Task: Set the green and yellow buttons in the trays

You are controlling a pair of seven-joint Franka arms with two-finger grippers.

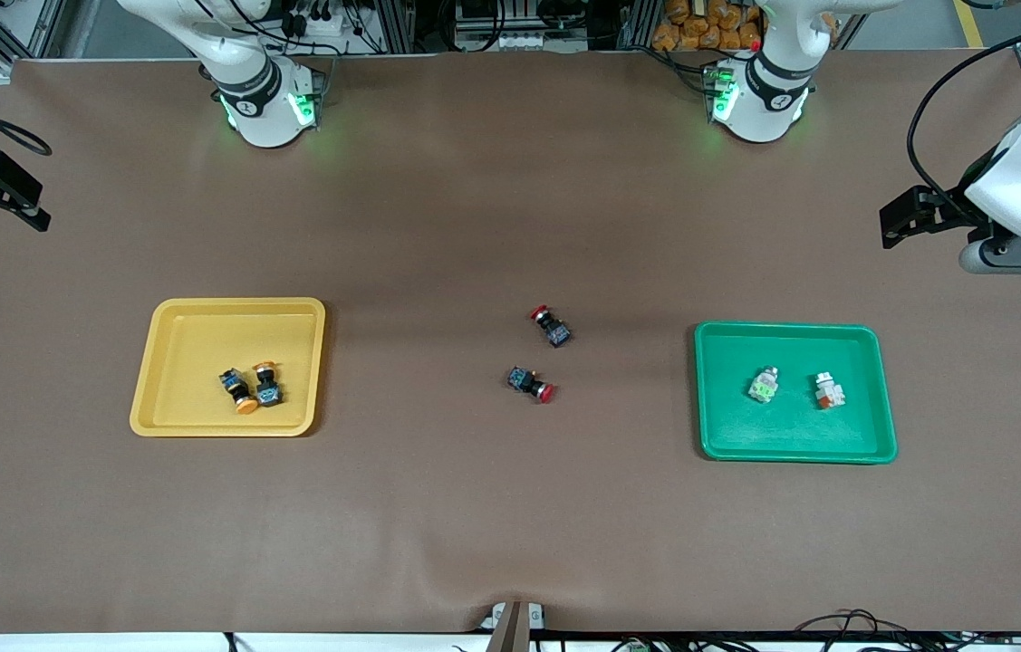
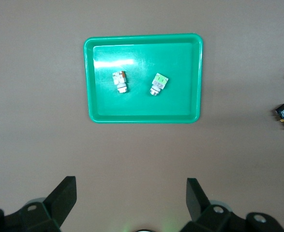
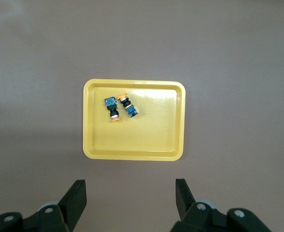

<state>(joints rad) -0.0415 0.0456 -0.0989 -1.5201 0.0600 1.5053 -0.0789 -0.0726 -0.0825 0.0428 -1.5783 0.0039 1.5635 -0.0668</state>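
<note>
Yellow buttons (image 1: 250, 387) are sitting in the yellow tray (image 1: 193, 326), green buttons (image 1: 795, 388) in the green tray (image 1: 872, 398). The left gripper (image 2: 129, 203) and right gripper (image 3: 129, 203) are hanging wide apart, empty, high above the trays.

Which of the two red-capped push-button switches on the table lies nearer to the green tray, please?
The red-capped switch lying farther from the front camera; its partner lies nearer that camera and a little farther from the green tray.
</note>
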